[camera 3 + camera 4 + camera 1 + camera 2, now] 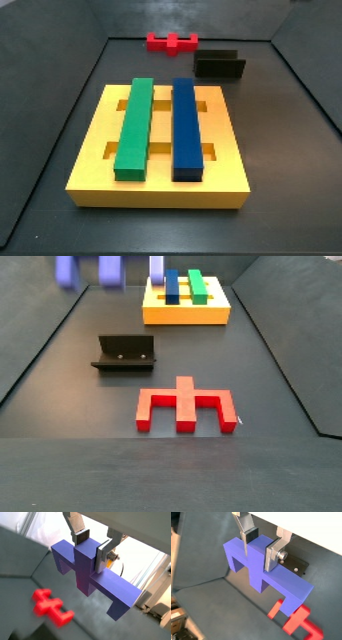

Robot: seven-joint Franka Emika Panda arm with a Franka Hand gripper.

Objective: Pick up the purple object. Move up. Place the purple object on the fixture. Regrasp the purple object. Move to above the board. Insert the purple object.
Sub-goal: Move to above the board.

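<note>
Both wrist views: I logged the two-finger gripper (pixel 93 548) (pixel 261 546), flat silver plates with dark pads, clamped on the middle of the purple comb-shaped block (pixel 91 572) (pixel 264 572). One finger (pixel 81 537) pressed one face and the opposite finger (pixel 105 554) the other. The block hung directly beneath the gripper, prongs pointing down, clear of the dark grey floor (pixel 20 592).

Below it, blurred in both wrist views, lay the red pronged block (pixel 52 607) (pixel 298 619), apart from the purple one.

A side view: I noted the purple block only as a blurred shape at the upper edge (pixel 107 270), its bar cut off by the frame and the gripper itself out of shot. The red block (pixel 186 407) lay flat on the floor, with the small black angled fixture (pixel 124 352) standing behind it, unoccupied.

A side view: the large yellow slotted board (pixel 160 190) carried the long green bar (pixel 134 128) and the long blue bar (pixel 186 128) side by side. The fixture (pixel 221 66) and red block (pixel 173 41) sat beyond it. Neither gripper nor purple block showed here.
</note>
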